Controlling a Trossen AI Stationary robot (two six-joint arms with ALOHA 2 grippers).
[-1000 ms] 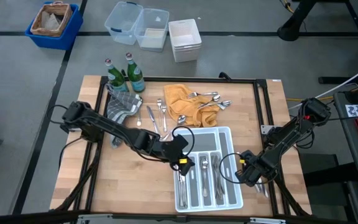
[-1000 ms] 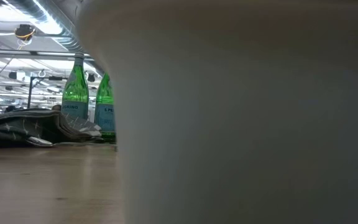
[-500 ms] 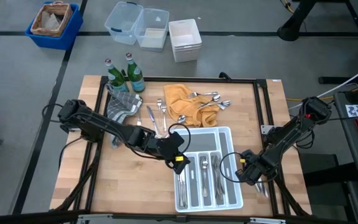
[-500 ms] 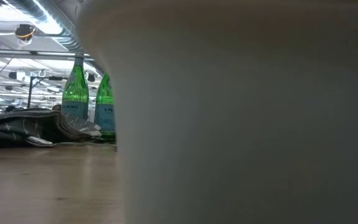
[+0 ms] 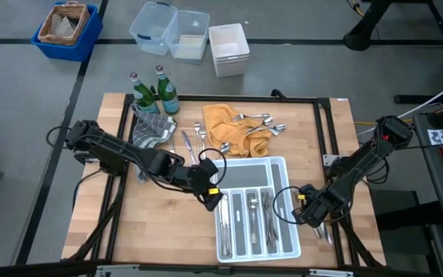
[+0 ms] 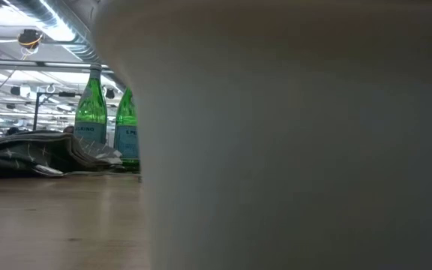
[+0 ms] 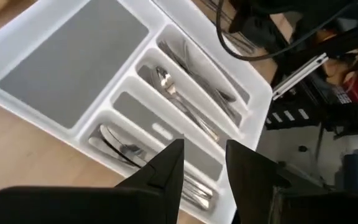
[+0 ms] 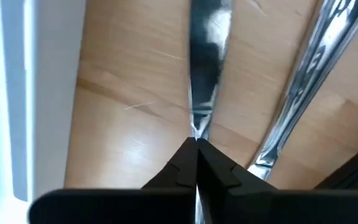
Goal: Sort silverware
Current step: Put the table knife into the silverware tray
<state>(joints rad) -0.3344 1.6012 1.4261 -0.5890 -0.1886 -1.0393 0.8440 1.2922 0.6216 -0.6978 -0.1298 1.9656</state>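
Note:
The white compartmented tray [image 5: 279, 165] lies at the table's near middle, with forks, spoons and knives [image 5: 252, 215] in its long slots; they also show in the left wrist view [image 7: 185, 102]. More silverware lies on the orange cloth [image 5: 256, 123] and on the bare wood [image 5: 194, 142]. My left gripper [image 5: 212, 196] [image 7: 204, 146] is open and empty over the tray's left side. My right gripper [image 5: 308, 214] [image 8: 196, 142], right of the tray, is shut on a slim silver piece [image 8: 204, 56]. A second piece [image 8: 306, 74] lies beside it. My right gripper pinches the slim silver piece partway along, at its narrow neck, between its two fingertips. The piece runs straight on from the fingers, along them, over the wood. I cannot tell whether it is lifted or rests on the table.
Two green bottles [image 5: 156, 92] [image 6: 92, 112] and a dark patterned cloth [image 5: 151, 129] stand at the far left. Clear and white bins [image 5: 191, 38] and a blue basket [image 5: 66, 27] stand beyond the table. The tray's white wall [image 6: 298, 150] blocks most of the low view.
My left gripper has drawn back from over the tray's left slot toward the table's left and far edge.

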